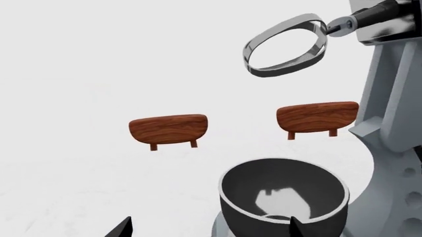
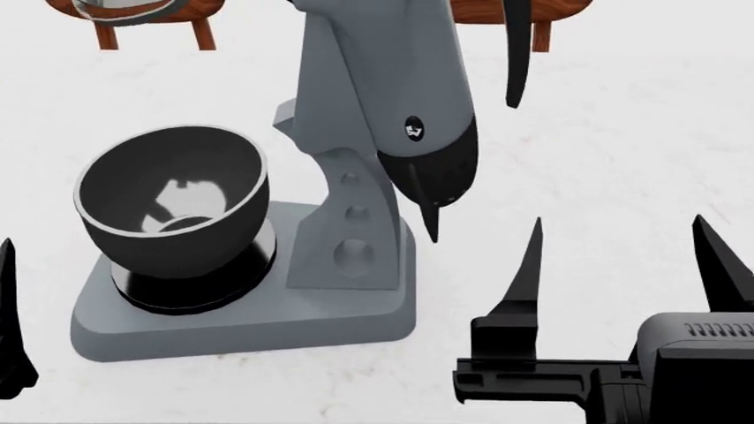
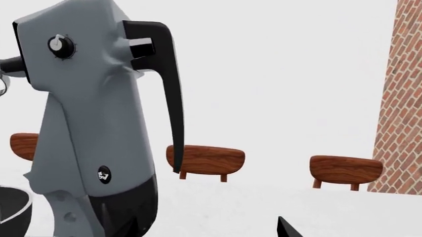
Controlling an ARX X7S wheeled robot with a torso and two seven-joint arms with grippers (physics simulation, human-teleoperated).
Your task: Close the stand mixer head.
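The stand mixer head (image 2: 377,79) is tilted up, its black tapered end (image 2: 436,172) pointing down towards me. In the right wrist view the head (image 3: 92,98) shows its round knob (image 3: 59,44) and a black lever (image 3: 168,89). The metal beater (image 1: 287,44) hangs high above the dark bowl (image 1: 283,195). My right gripper (image 2: 619,256) is open and empty, to the right of the mixer and nearer me, apart from the head. My left gripper (image 1: 208,229) is open and empty, facing the bowl; only a bit of it (image 2: 10,327) shows at the head view's left edge.
The bowl (image 2: 171,190) sits on the flat grey base (image 2: 236,322) with its pillar (image 2: 348,238), on a white surface. Wooden stools (image 1: 168,129) (image 1: 316,117) stand behind the mixer. A brick wall (image 3: 402,98) rises at the far right.
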